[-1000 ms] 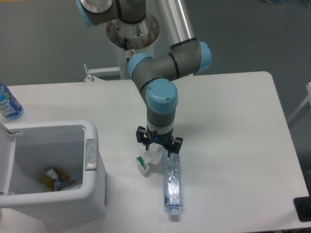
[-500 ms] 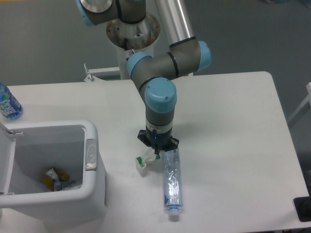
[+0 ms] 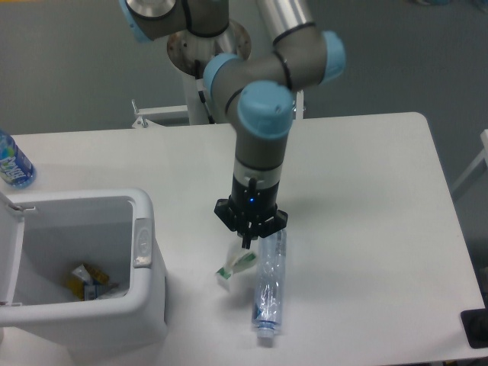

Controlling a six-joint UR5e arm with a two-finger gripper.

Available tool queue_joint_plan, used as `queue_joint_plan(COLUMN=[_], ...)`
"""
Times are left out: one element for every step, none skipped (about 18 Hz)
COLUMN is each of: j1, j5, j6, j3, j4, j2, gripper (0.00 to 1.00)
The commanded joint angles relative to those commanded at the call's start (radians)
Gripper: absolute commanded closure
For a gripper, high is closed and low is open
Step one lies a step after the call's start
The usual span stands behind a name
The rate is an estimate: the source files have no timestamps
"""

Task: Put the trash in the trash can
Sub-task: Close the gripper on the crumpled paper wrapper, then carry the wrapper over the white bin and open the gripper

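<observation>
My gripper (image 3: 246, 242) points straight down near the front middle of the table and is shut on the top of the crumpled white wrapper with green print (image 3: 233, 268), which hangs from its fingertips. The flattened clear plastic bottle (image 3: 268, 287) lies lengthwise on the table just right of the wrapper, its cap end toward the front edge. The white trash can (image 3: 84, 200) stands open at the front left, with its grey tab (image 3: 142, 242) on the rim nearest the gripper.
Yellow and blue scraps (image 3: 88, 280) lie inside the trash can, and its lid (image 3: 8, 252) stands up at the left. An uncrushed water bottle with a blue label (image 3: 11, 162) stands at the far left edge. A black object (image 3: 474, 328) sits at the front right corner.
The gripper closed on the wrapper and rose, so the arm looks larger. The wrapper now hangs from the fingertips, and the flattened bottle has shifted slightly.
</observation>
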Motion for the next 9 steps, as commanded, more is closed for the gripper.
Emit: queue_joint_plan(j1=[0.002,0.002,0.002,0.0,-0.001,-0.008,-0.012,-0.027,-0.055], j5=[0.0,-0.002,-0.006,-0.018,-0.034,-0.048,-0.054,-0.054,-0.057], j6=[-0.049,-0.092,-0.129,-0.167,-0.198,-0.224,-0.244,-0.258,-0.267], j3=[0.041,0.083,0.124,0.158,0.18,0.197,0.203,0.2,0.2], j4=[0.002,0.002,0.003,0.003,0.005,0.005,0.005,0.005,0.003], j2=[0.0,0.0,0.0,0.002,0.003,0.005,0.018,0.038,0.054], gripper=[1.0,1.0,1.0,1.0,1.0,1.0,1.0,1.0,1.0])
